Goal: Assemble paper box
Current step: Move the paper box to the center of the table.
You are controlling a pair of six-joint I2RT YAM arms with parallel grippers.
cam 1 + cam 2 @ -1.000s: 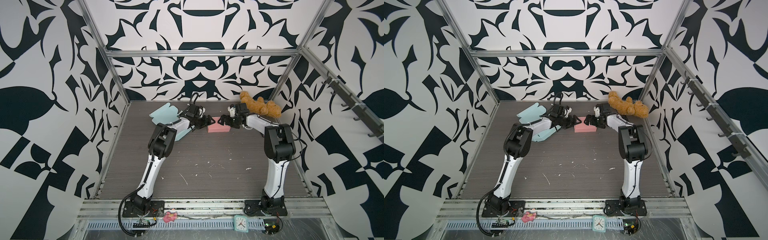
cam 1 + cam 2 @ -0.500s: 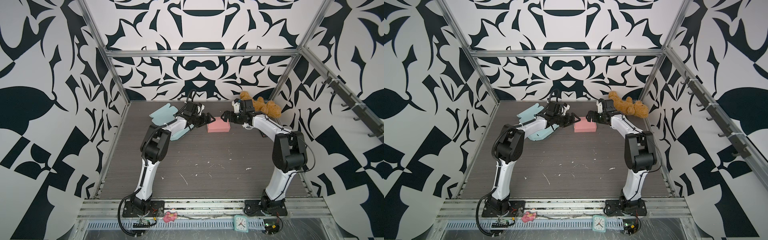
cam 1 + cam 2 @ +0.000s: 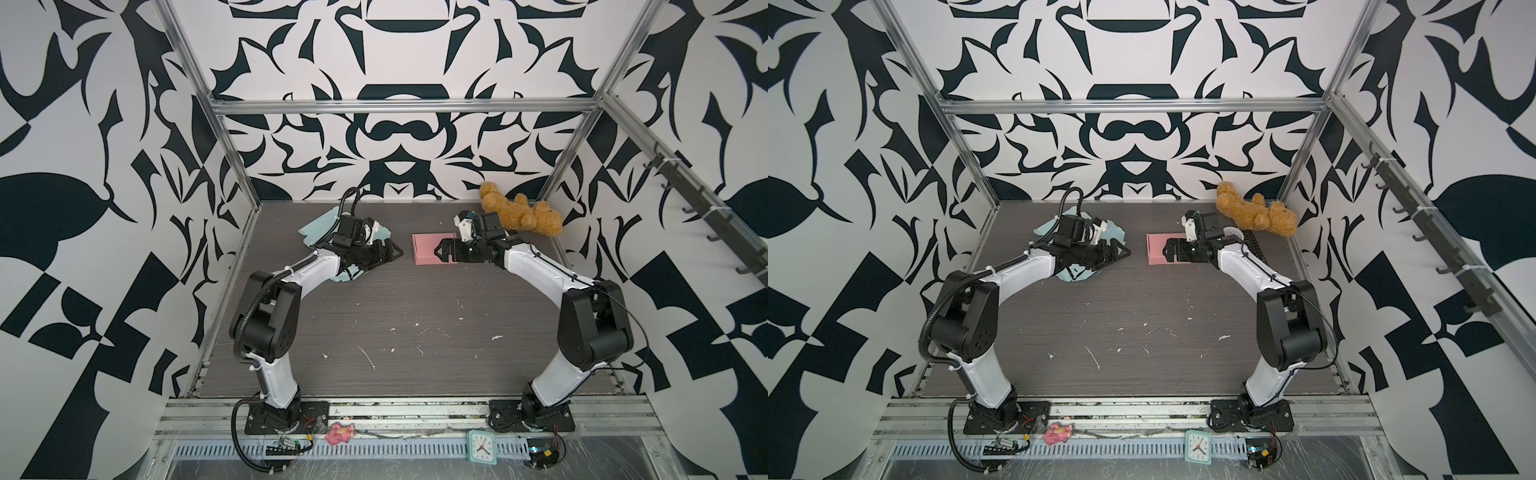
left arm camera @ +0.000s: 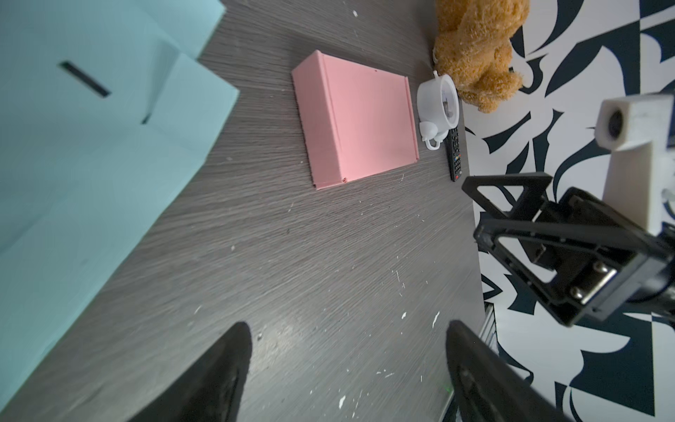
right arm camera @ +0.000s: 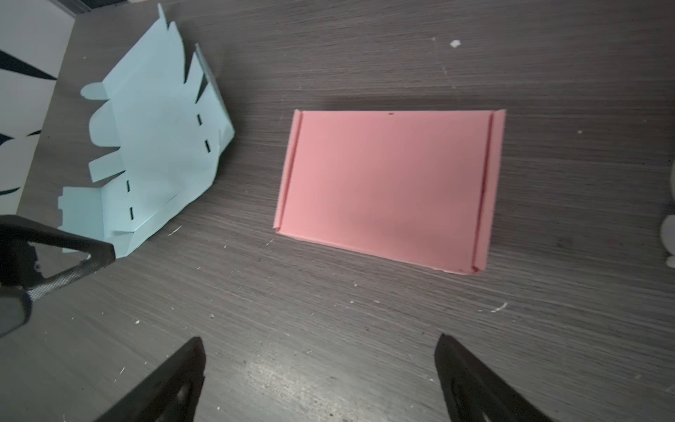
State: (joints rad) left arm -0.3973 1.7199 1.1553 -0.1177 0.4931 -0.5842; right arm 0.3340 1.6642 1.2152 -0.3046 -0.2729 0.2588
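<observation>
Nearest the camera, well in front of the pink box (image 3: pixel 427 248), a small clock (image 3: pixel 482 446) and a pink toy (image 3: pixel 340 432) lay on the front rail (image 3: pixel 415 409). Up on the worktop (image 3: pixel 395 291), white scraps (image 3: pixel 368 357) dotted the dark wood short of the box.

And the arms: the left tool (image 3: pixel 392 251) hung off to one side of the box, clear of it, jaws spread wide with nothing between them. The right tool (image 3: pixel 439 252) sat at the box's opposite side, jaws just as wide and empty, and clear of the box in its wrist view. The box itself lay flat with its lid shut, between the two tools.

A pale blue sheet (image 3: pixel 316 227) lay unfolded beyond the left tool from the box, partly under the left arm (image 3: pixel 305 270). Just beside the box on the right tool's side were a white cup (image 4: pixel 436 102) and a remote (image 4: pixel 454 153). Farther back from the box lay a teddy bear (image 3: pixel 519 214).
</observation>
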